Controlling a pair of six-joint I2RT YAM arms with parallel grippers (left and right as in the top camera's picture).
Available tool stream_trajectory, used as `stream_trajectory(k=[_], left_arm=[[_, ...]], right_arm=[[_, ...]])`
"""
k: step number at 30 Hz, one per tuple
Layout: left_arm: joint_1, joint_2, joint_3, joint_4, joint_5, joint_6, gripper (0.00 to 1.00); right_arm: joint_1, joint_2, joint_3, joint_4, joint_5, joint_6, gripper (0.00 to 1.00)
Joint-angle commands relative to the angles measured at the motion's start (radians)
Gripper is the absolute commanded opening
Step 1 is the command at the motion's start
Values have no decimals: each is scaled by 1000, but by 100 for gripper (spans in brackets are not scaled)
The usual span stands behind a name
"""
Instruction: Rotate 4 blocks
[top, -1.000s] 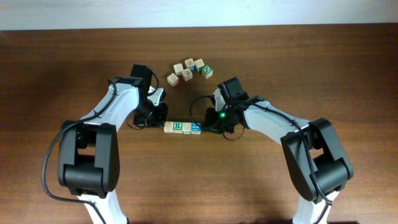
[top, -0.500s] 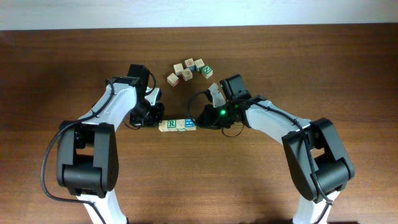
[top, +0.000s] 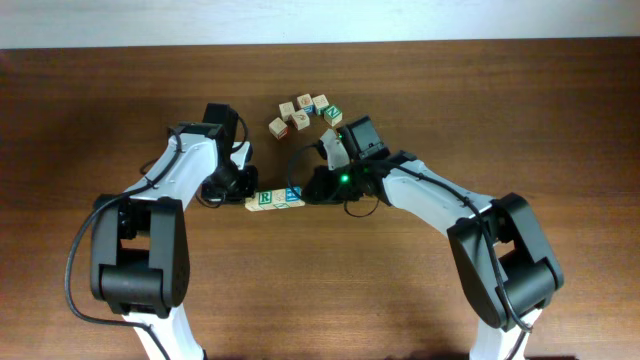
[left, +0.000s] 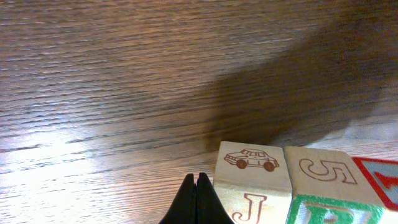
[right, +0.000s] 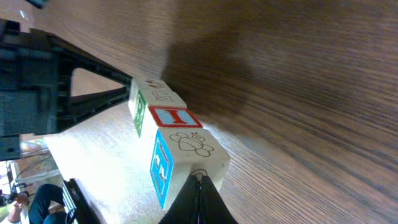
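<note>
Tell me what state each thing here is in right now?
Left fingers: shut, tips at one end of the row.
Right fingers: shut, tips at the other end.
Four blocks: side by side in one touching row.
Loose cubes: clustered behind, untouched.

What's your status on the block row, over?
Left gripper shut, tip at the car-picture end block. Right gripper shut, tip at the blue-faced end block. Row of blocks lies between them. Loose cubes behind, apart from the row.
</note>
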Motion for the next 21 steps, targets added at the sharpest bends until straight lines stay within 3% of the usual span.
stream_trajectory(k=[1,10,17,21], left_arm=[[-47,-17,-6,10,205,-2,0],[-47,-17,-6,9,206,-2,0],[-38,-17,-6,31,204,-2,0],[80,-17,-6,36,196,-25,0]], right_arm=[[105,-25,56,16,-73,-7,4],[112,-24,60,4,-46,0,4],[130,-22,60,49,130,80,4],[151,-18,60,72,174,95,4]])
